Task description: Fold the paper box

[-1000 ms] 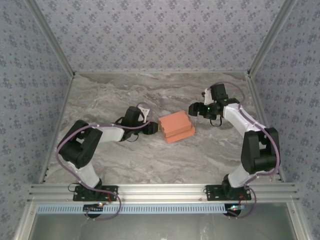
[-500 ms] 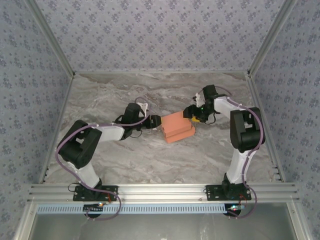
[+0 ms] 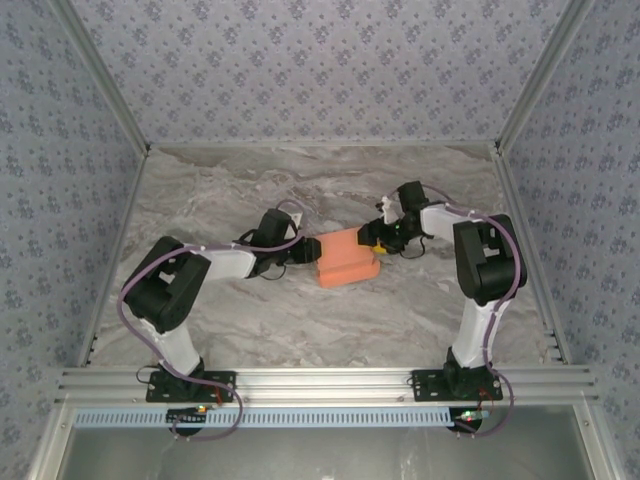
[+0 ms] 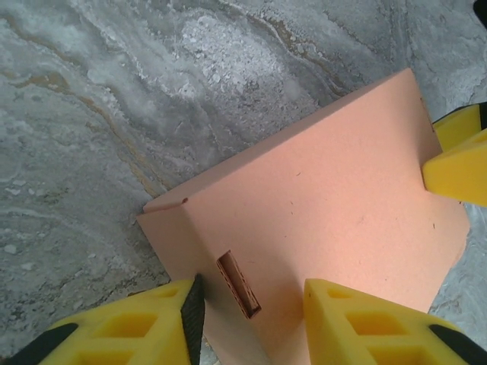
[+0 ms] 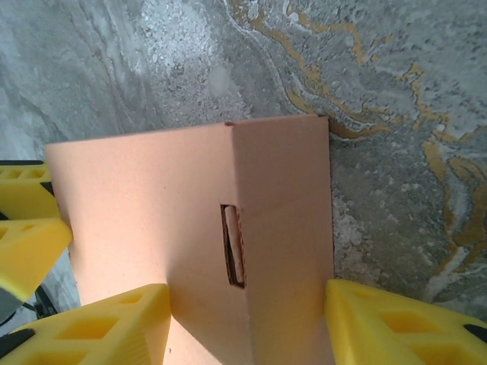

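One paper box [image 3: 345,258] lies on marbled tabletop [image 3: 300,320], left claw [image 4: 251,300] and right claw [image 5: 247,296] straddling it, grip unclear.

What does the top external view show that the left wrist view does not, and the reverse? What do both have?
Top external adds: the whole left arm and right arm, the patterned walls and the metal rail at the near edge.
Left wrist adds: a narrow slot cut in the side of the box.
Both: the orange box on the marble table, with the left pincer at one end and the right pincer at the other.
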